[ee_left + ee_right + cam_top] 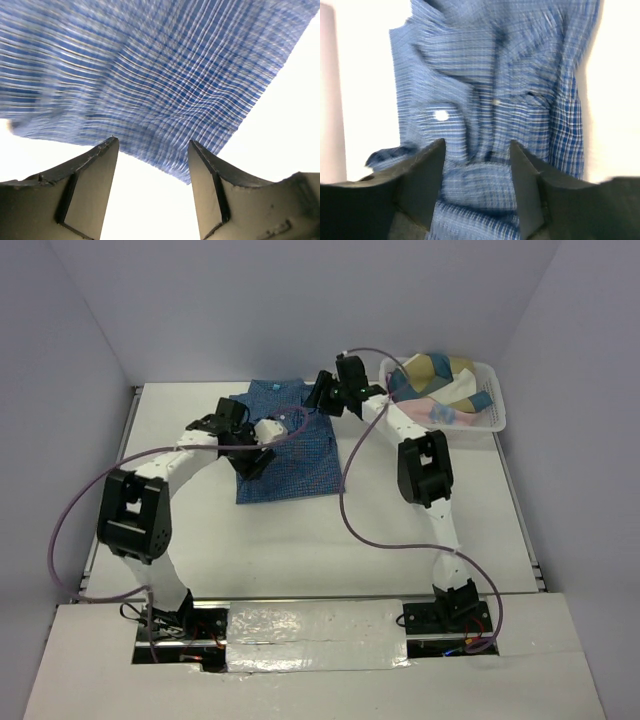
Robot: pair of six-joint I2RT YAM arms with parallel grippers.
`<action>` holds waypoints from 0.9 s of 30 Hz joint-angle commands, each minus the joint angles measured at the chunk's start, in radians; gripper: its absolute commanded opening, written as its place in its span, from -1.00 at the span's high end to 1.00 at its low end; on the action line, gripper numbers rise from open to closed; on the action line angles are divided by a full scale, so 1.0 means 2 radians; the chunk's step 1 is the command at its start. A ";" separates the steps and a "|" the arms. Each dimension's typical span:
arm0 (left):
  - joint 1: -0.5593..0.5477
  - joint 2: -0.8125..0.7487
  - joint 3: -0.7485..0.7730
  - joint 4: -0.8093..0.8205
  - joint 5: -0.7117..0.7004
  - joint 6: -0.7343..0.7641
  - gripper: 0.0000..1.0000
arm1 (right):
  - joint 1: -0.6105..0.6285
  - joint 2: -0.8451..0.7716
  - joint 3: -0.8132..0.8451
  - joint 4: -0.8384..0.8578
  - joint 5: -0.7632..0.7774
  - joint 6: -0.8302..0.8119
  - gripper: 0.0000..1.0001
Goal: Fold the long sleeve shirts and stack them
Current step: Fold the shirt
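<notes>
Left: your left gripper (152,142) has its fingers spread, pinching nothing, at the blue checked shirt's (300,465) near edge | Centre: the shirt lies flat on the table (400,540) | Right: your right gripper (477,142) has its fingers spread above the shirt's far end, pinching nothing | Far right: the white basket (500,418) holds bundled cloth (435,375)

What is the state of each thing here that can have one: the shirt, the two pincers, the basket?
blue checked shirt: folded to a rough rectangle, flat on the table, not gripped.
left pincer: open, empty, over the shirt's edge.
right pincer: open, empty, over the shirt.
white basket: filled with a heap of other clothes.
</notes>
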 commanded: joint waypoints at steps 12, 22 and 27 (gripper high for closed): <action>-0.047 -0.136 -0.148 0.033 -0.088 0.265 -0.44 | 0.004 -0.332 -0.377 0.002 0.060 -0.096 -0.48; -0.054 -0.126 -0.202 0.122 -0.075 0.264 -0.47 | 0.004 -0.297 -0.486 0.073 -0.012 -0.060 -0.47; -0.055 -0.116 -0.235 0.148 -0.072 0.271 -0.47 | 0.005 -0.280 -0.513 0.102 -0.038 -0.042 -0.45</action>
